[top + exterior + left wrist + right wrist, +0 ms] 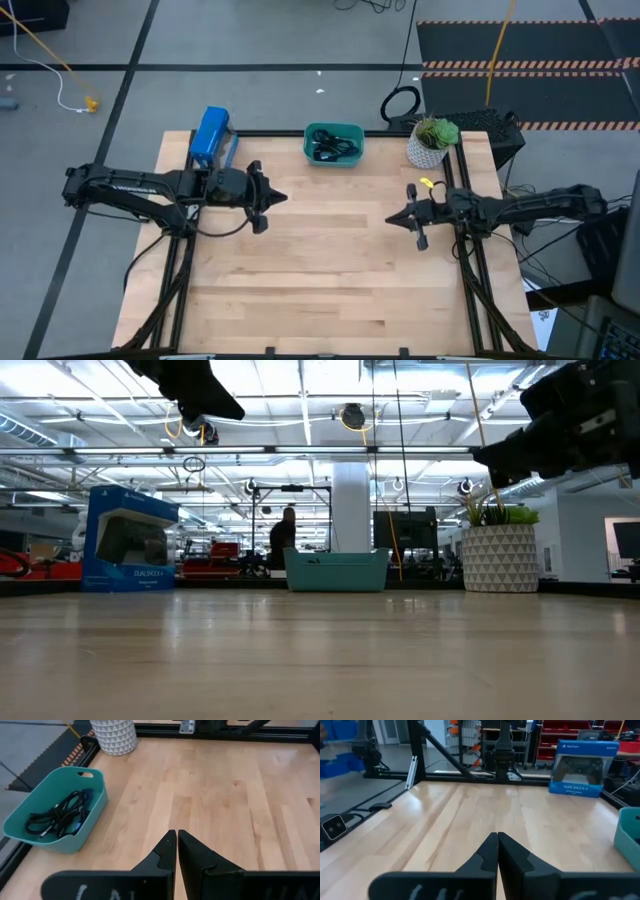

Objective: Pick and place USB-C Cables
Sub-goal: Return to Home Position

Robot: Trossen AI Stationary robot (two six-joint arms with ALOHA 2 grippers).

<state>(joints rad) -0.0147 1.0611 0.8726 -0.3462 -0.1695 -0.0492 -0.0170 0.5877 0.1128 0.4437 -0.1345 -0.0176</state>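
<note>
The USB-C cables lie tangled together inside the teal bin, black strands with a bluish one among them; from above they show as a dark heap in the bin at the table's far edge. My left gripper hovers shut above the table's left middle, near and left of the bin. My right gripper hovers shut above the right middle. Both hold nothing, and their shut fingertips show in the wrist views.
A blue game-controller box stands at the far left corner of the table. A white patterned pot with a green plant stands at the far right corner. A small yellow object is attached to the right arm. Bare wood spans the middle and near side.
</note>
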